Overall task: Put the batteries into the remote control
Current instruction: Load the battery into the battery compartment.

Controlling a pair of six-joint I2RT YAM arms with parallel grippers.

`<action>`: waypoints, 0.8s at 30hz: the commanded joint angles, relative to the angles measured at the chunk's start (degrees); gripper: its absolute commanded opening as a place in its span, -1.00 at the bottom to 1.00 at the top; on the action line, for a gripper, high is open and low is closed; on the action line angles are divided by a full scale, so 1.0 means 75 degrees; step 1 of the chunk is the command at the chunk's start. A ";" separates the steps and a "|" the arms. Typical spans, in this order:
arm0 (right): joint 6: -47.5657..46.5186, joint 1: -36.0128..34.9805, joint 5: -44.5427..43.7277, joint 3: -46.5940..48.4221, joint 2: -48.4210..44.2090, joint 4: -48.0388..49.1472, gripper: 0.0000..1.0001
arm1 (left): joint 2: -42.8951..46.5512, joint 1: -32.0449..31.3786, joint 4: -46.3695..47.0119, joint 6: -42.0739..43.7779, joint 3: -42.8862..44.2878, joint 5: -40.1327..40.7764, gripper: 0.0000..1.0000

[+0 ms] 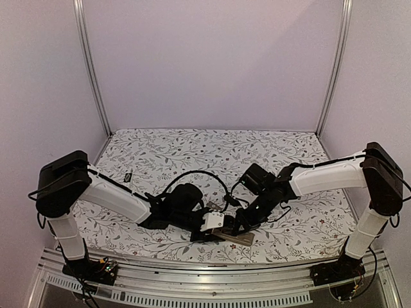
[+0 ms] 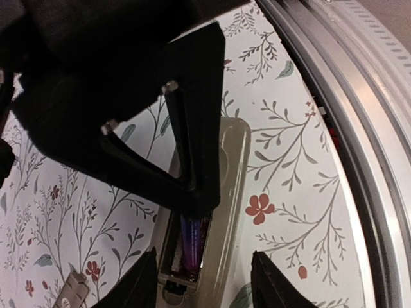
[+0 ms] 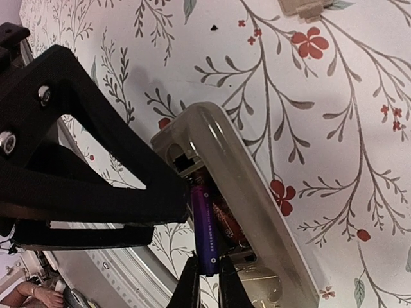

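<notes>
The remote control (image 1: 236,238) is a beige bar lying back-up near the table's front edge, its battery bay open (image 3: 257,192) (image 2: 232,186). My right gripper (image 3: 207,277) is shut on the end of a purple battery (image 3: 207,234), which slants into the bay beside a dark reddish battery (image 3: 226,221) lying in it. The purple battery (image 2: 192,247) also shows in the left wrist view, below the right gripper's black finger. My left gripper (image 2: 205,282) is open, its fingertips either side of the remote's end, with a gap on the right. Both grippers meet over the remote (image 1: 226,230).
A beige cover piece (image 3: 305,6) (image 2: 70,292) lies on the flowered cloth close to the remote. A small dark slim thing (image 1: 128,176) lies at the left. The metal rail (image 2: 359,128) of the table's front edge runs right beside the remote.
</notes>
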State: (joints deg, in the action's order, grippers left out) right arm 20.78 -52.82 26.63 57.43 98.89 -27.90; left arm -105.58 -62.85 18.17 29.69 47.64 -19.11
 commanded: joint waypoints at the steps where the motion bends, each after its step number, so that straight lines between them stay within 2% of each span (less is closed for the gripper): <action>1: 0.0005 -0.0052 0.0200 0.0095 0.0263 0.0099 -1.00 | -0.0192 -0.0117 0.0272 -0.0126 0.0105 -0.0194 -0.04; 24: -0.0050 -0.0055 0.0277 0.0068 0.0477 0.0516 -1.00 | -0.0470 -0.0096 0.0424 -0.0058 0.0129 -0.0555 -0.24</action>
State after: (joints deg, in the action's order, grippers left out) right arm 20.73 -52.84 29.08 57.43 100.68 -26.30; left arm -108.05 -62.92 20.32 29.10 47.75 -21.93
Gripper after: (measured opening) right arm 0.062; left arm 0.379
